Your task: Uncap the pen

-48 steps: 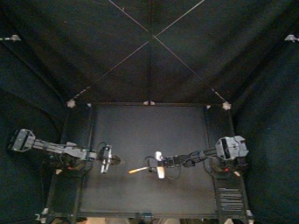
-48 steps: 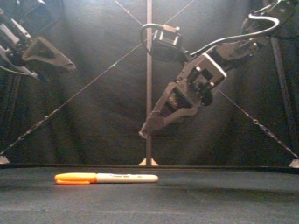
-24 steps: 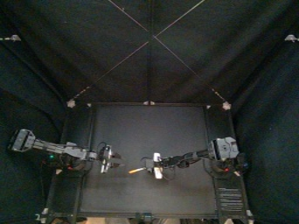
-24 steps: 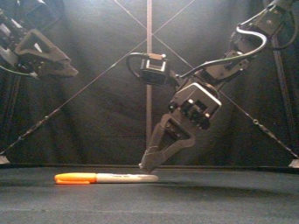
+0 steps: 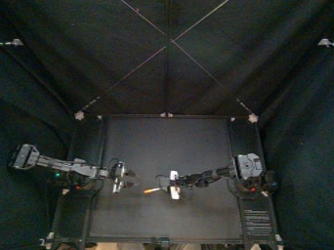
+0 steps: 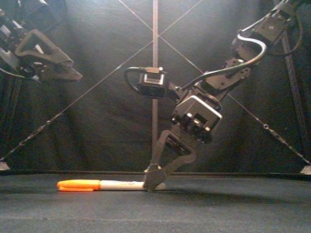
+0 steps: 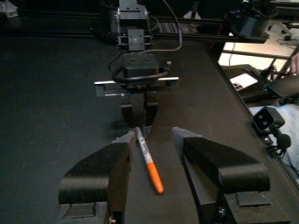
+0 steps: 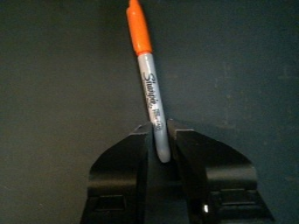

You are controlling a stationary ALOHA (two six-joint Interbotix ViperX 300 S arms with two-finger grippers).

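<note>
A marker pen [image 6: 122,185] with an orange cap [image 6: 76,185] and a pale barrel lies flat on the black table near its front. My right gripper [image 6: 155,180] has come down on the barrel's bare end. In the right wrist view its jaws press on both sides of the pen [image 8: 149,87], with the cap [image 8: 135,26] pointing away. In the top view the right gripper [image 5: 175,186] stands over the pen [image 5: 156,190]. My left gripper [image 5: 124,179] hangs open above the table to the left. Its wrist view looks along the pen [image 7: 146,159] toward the right gripper [image 7: 136,114].
Black curtains close in the table [image 5: 196,146] at the back and sides. The pen is the only loose thing on it.
The right arm dropped from above the table down onto the pen's barrel end, and its jaws narrowed around it. The left gripper went from nearly shut to wide open.
</note>
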